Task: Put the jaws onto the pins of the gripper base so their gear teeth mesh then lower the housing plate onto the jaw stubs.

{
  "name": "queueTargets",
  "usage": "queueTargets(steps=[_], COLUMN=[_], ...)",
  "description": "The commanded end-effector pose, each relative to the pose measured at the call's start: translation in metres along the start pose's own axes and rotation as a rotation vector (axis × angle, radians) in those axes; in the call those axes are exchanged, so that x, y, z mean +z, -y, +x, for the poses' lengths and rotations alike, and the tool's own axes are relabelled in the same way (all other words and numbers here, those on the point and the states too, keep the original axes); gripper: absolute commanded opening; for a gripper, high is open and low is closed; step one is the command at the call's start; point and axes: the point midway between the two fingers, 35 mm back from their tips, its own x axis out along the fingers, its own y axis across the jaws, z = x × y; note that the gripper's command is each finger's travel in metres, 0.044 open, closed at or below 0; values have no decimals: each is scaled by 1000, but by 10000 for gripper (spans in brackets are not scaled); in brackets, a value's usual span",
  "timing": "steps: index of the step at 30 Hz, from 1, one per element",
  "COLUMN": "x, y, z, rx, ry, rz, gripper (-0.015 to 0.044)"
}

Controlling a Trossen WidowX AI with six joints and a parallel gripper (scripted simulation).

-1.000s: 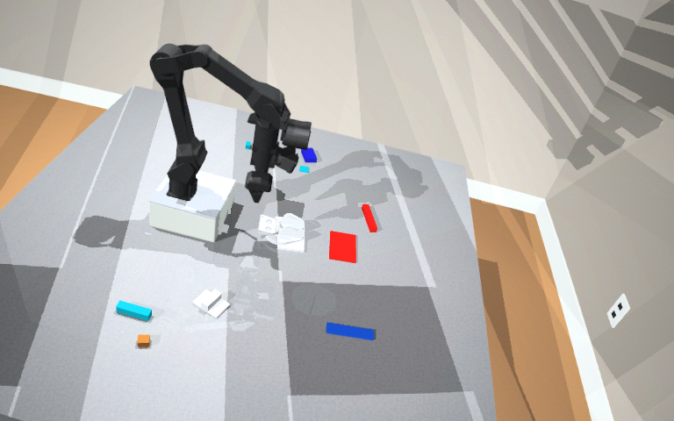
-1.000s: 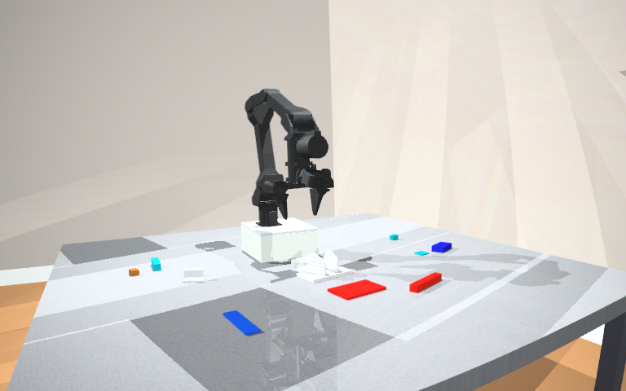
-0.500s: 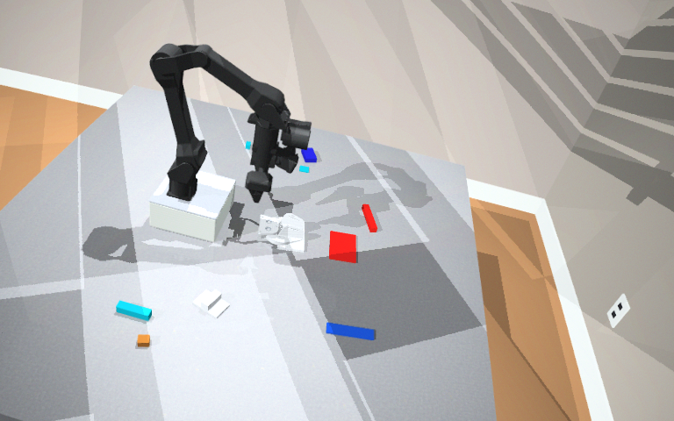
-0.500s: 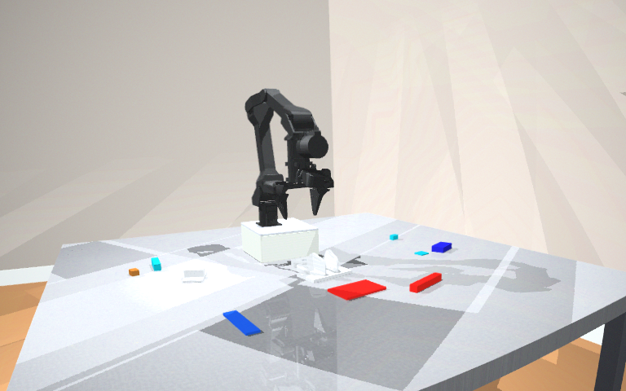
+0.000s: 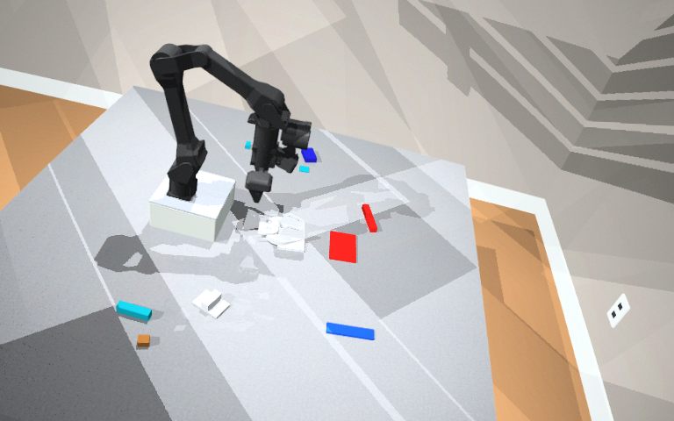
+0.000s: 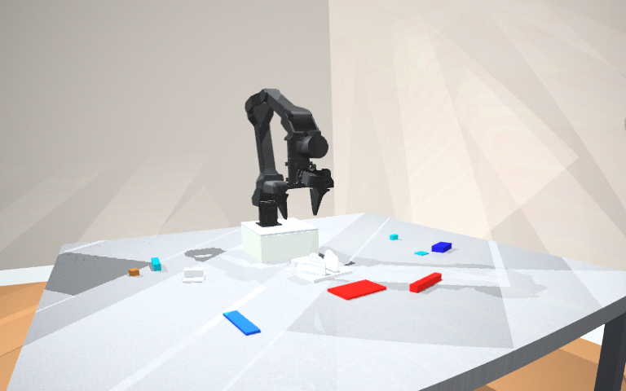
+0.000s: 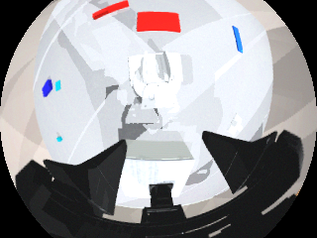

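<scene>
White assembly (image 5: pixel 290 233) (image 6: pixel 318 268) (image 7: pixel 156 74) and white stepped piece (image 5: pixel 211 303) (image 6: pixel 193 274); red plate (image 5: pixel 342 246) (image 6: pixel 356 289) (image 7: pixel 158 22) and red bar (image 5: pixel 369 217) (image 6: pixel 425 282) (image 7: pixel 110 10); bright blue strip (image 5: pixel 350 331) (image 6: pixel 241 322) (image 7: pixel 238 39); deep blue block (image 5: pixel 309 154) (image 6: pixel 442 247) (image 7: pixel 48 87); cyan bar (image 5: pixel 133 310) (image 6: pixel 156 264); orange cube (image 5: pixel 143 340) (image 6: pixel 134 271); black arm (image 5: pixel 178 111) (image 6: pixel 265 147); pale grey tabletop (image 5: pixel 278 362) (image 6: pixel 152 340) (image 7: pixel 84 109), patterned with darker grey patches and whitish stripes.
</scene>
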Motion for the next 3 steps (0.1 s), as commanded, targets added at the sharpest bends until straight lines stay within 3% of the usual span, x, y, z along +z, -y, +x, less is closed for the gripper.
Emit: queueTargets(steps=[1, 3], x=[0, 0], y=[1, 1], z=[-1, -1], rx=[-4, -4], ry=[0, 0], rz=[5, 5], gripper=[440, 440])
